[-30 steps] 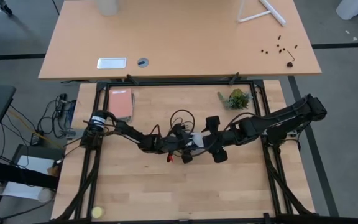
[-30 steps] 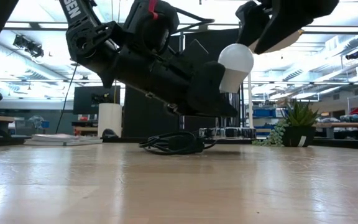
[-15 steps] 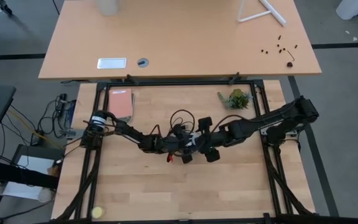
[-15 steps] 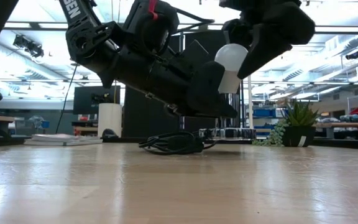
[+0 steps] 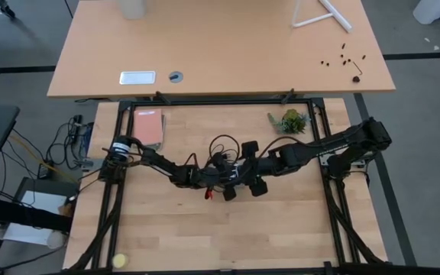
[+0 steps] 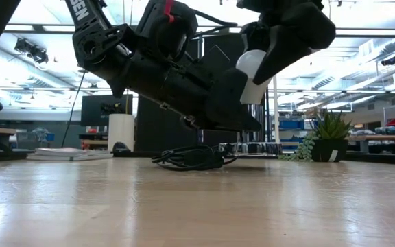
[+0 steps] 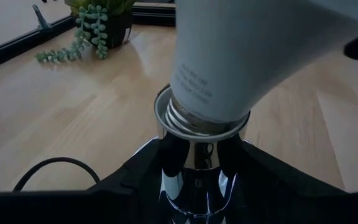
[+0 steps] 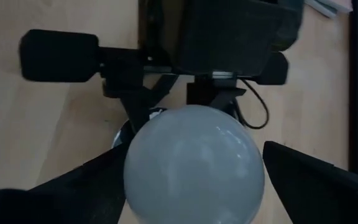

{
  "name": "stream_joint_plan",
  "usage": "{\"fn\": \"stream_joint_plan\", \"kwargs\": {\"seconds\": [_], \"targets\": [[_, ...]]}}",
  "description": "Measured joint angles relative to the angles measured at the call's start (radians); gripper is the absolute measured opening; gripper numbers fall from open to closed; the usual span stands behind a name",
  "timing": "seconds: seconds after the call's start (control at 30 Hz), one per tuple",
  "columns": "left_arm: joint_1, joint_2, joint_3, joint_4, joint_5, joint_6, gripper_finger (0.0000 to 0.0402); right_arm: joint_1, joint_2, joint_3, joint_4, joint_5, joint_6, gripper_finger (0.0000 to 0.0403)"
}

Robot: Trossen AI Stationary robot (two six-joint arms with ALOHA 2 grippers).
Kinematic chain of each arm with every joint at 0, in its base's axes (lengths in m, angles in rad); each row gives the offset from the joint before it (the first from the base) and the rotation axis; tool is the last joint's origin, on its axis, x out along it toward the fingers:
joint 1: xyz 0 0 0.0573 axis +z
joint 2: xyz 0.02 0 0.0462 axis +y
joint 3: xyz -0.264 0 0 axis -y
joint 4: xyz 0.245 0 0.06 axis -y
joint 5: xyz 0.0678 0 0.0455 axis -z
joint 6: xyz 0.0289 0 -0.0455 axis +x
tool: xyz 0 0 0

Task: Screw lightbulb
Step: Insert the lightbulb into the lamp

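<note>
The white pear-shaped lightbulb (image 7: 247, 56) sits with its greyish screw base in the mouth of a chrome socket (image 7: 201, 155), above the middle of the table (image 5: 239, 172). My left gripper (image 5: 226, 182) is shut on the socket. My right gripper (image 5: 252, 166) is open; its fingers stand on either side of the bulb's round end (image 8: 194, 165). I cannot tell whether they touch it. In the low view the bulb (image 6: 252, 65) shows between the two arms, tilted, well above the table. My left gripper pinches the chrome socket's body (image 7: 197, 177) between its two fingers (image 7: 142, 171), just below the socket's rim. The socket is upright, with the bulb sticking out of its mouth, away from the gripper.
The socket's black cord (image 6: 187, 158) lies coiled on the table below and behind the grippers. A small potted plant (image 5: 290, 121) stands at the far right, a pink book (image 5: 149, 126) at the far left, and a yellow ball (image 5: 119, 260) near the front left corner.
My right gripper has gone toward the table's left and a little down, from beside the bulb to around it, so its fingers now flank the bulb's round end. The bulb, the socket and my left gripper have stayed in place.
</note>
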Motion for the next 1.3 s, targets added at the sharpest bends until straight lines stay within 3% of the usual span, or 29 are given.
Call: {"fn": "stream_joint_plan", "kwargs": {"seconds": [0.23, 0.43, 0.63, 0.87, 1.3], "targets": [[-0.001, 0.0, 0.0, 0.0, 0.023, 0.078, 0.0185, -0.032, 0.0, 0.0, -0.001, -0.149, 0.028, 0.0315], [-0.001, 0.0, 0.0, 0.0, 0.025, 0.104, 0.0185, -0.054, 0.0, 0.0, -0.002, -0.159, 0.069, 0.0292], [-0.006, 0.0, 0.0, -0.006, 0.043, 0.13, 0.0185, -0.07, 0.0, 0.0, 0.001, -0.174, 0.113, 0.0296], [-0.022, 0.0, 0.0, -0.015, 0.043, 0.174, 0.0185, -0.104, 0.0, 0.0, -0.009, -0.273, 0.214, 0.0296], [-0.026, 0.0, 0.0, -0.014, 0.039, 0.162, 0.0194, -0.11, 0.0, 0.001, -0.022, -0.291, 0.241, 0.0296]]}}
